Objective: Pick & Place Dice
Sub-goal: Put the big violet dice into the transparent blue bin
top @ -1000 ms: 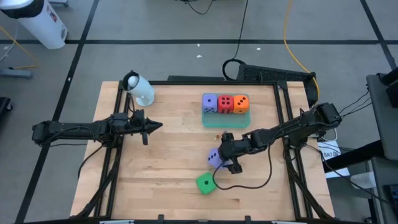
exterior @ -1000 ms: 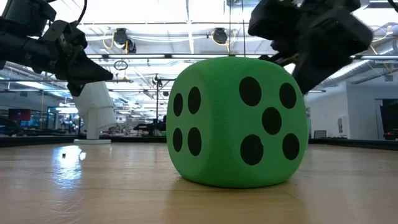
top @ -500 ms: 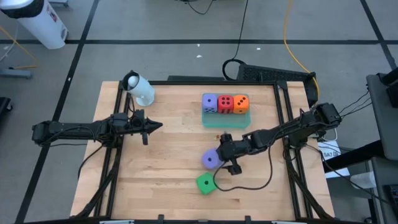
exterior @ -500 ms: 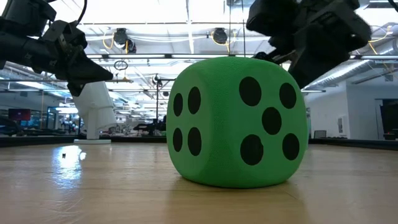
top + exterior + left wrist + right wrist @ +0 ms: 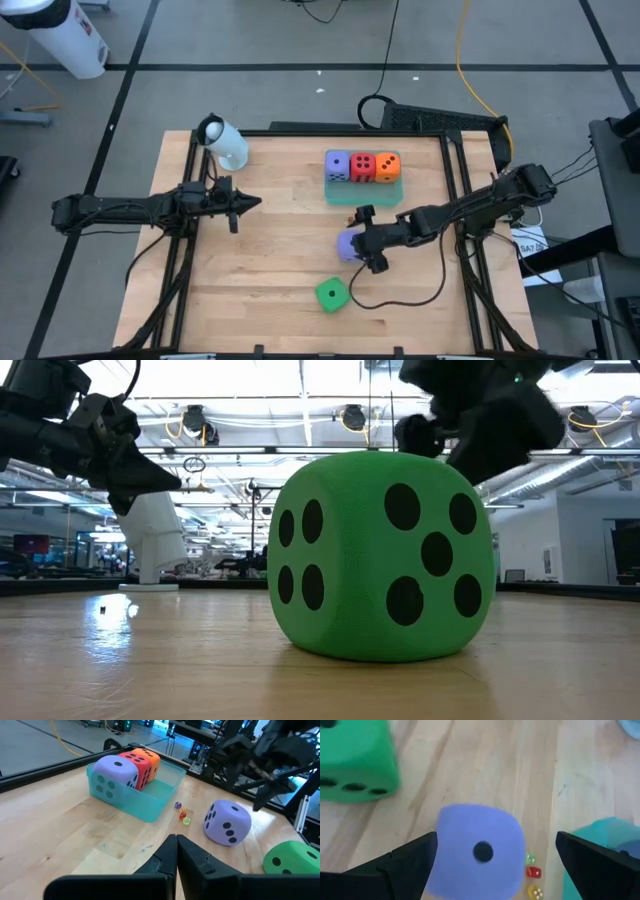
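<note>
From above, the right gripper (image 5: 358,245) hung spread wide around a loose purple die (image 5: 347,244) mid-table, the green die (image 5: 332,294) nearer the front edge. Three dice (image 5: 362,166) sat in the tray (image 5: 362,192). The left wrist view showed the left gripper (image 5: 176,851) pinched shut on nothing. In the right wrist view the purple die sat between its fingers (image 5: 407,860).

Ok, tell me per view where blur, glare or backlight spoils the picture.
Right wrist view: the purple die between the open right gripper is soft-edged. Low view: bright ceiling lights silhouette both arms; the green die stays sharp. High and left wrist views: evenly lit, no strong glare.
</note>
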